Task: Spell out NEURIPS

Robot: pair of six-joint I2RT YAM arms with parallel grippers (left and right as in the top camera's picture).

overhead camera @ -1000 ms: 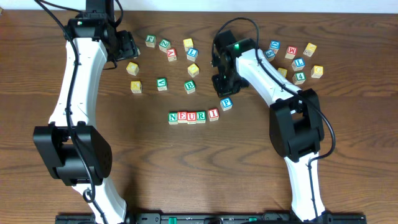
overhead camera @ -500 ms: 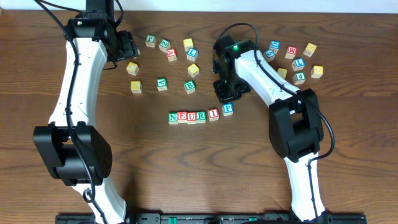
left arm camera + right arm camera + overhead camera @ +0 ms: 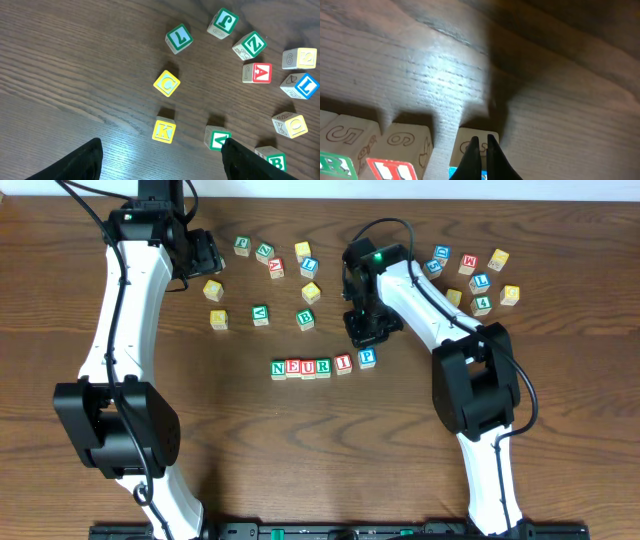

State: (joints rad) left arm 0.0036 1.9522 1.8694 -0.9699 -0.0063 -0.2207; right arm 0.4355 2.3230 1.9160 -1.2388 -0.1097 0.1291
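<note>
- From overhead I see the NEURI row (image 3: 310, 367) a little below the middle of the surface (image 3: 250, 470), its first four blocks touching side by side and the I a small gap away
- The P block (image 3: 367, 357) sits just beside the I at the right end, a touch higher than the line and slightly turned
- In that view the right tool (image 3: 362, 330) hangs just above the P block, but I cannot read its fingers from there
- My right wrist camera settles it: the two dark fingers (image 3: 472, 156) are together with only a sliver between them, gripping nothing
- Their tips lie over the P block, whose blue face peeks in at the bottom edge; I cannot tell whether they touch it
- That close view also gives me engraved side faces, a 5 and a 6, on the neighbouring blocks, which overhead does not show
- The left tool (image 3: 205, 255) is up at the far left beside the loose blocks (image 3: 270, 270)
- Its wrist camera shows the fingers (image 3: 75, 162) spread wide apart and empty, with a yellow K block (image 3: 164, 131) and a yellow C block (image 3: 167, 83) lying between them on the wood
</note>
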